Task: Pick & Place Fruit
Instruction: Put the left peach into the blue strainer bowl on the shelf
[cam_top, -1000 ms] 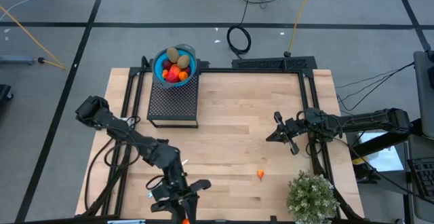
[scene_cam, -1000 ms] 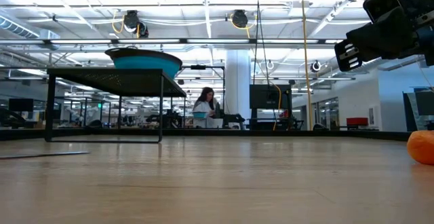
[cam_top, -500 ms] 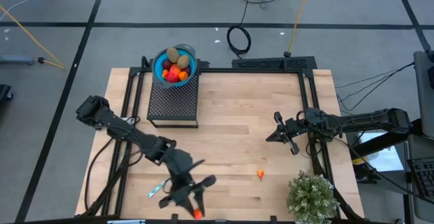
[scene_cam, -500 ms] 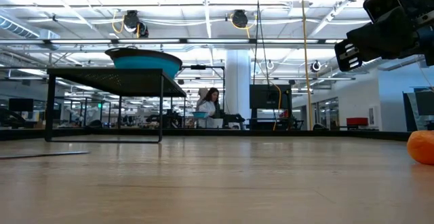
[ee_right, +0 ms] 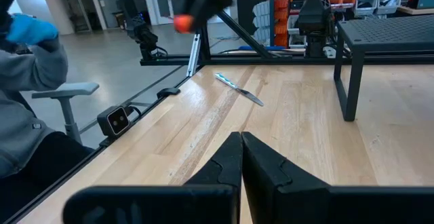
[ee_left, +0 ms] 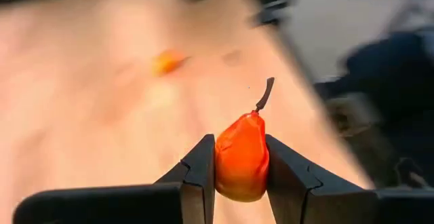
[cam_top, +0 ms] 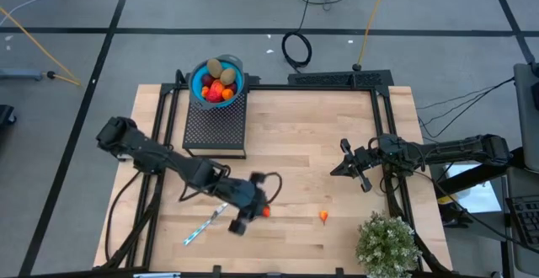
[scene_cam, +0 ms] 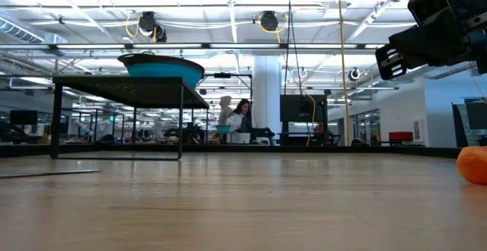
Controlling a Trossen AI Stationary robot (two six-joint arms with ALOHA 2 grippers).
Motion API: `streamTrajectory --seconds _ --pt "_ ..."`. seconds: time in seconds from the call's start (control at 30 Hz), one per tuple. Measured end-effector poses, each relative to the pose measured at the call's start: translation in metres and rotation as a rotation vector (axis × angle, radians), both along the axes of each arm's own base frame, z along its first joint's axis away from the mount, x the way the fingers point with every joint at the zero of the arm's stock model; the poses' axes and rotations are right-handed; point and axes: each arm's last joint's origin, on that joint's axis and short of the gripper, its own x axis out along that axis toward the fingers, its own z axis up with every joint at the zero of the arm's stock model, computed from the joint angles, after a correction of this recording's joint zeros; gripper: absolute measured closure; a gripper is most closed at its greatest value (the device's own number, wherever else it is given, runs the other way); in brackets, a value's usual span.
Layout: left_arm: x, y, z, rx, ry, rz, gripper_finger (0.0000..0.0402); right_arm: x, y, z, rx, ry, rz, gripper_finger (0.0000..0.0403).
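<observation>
While raised over the front-middle of the table, the left gripper [ee_left: 241, 157] pinches a red-orange pear [ee_left: 241, 157]. Right gripper [cam_top: 347, 162], fingers pressed together, waits near the right edge

Arms: two are showing, left gripper [cam_top: 253, 212] and right gripper [cam_top: 344, 157]
Fruit pieces outside the bowl: two are showing, a red-orange pear [ee_left: 241, 157] and a small orange piece [cam_top: 324, 216]
Bowls: one blue bowl [cam_top: 217, 81] is sitting on one black rack [cam_top: 216, 126]
Plants: one [cam_top: 387, 243]
Knife-like sticks: one [cam_top: 199, 230]
</observation>
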Motion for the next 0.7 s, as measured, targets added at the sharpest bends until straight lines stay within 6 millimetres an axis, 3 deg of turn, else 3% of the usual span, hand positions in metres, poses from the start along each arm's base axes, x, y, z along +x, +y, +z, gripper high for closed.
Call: streamTrajectory --seconds 0.3,0.5,0.7 --pt "-0.001 0.047 -0.014 0.181 0.127 0.541 0.0309 0.0 0.0 0.0 0.0 0.0 0.0 0.0403" --pt "0.0 0.062 -0.011 0.382 0.047 0.696 0.0309 0.0 0.0 0.0 0.0 0.0 0.0 0.0403" --pt "-0.001 0.074 -0.005 0.734 -0.046 0.84 0.0309 0.0 0.0 0.0 0.0 0.0 0.0 0.0403"
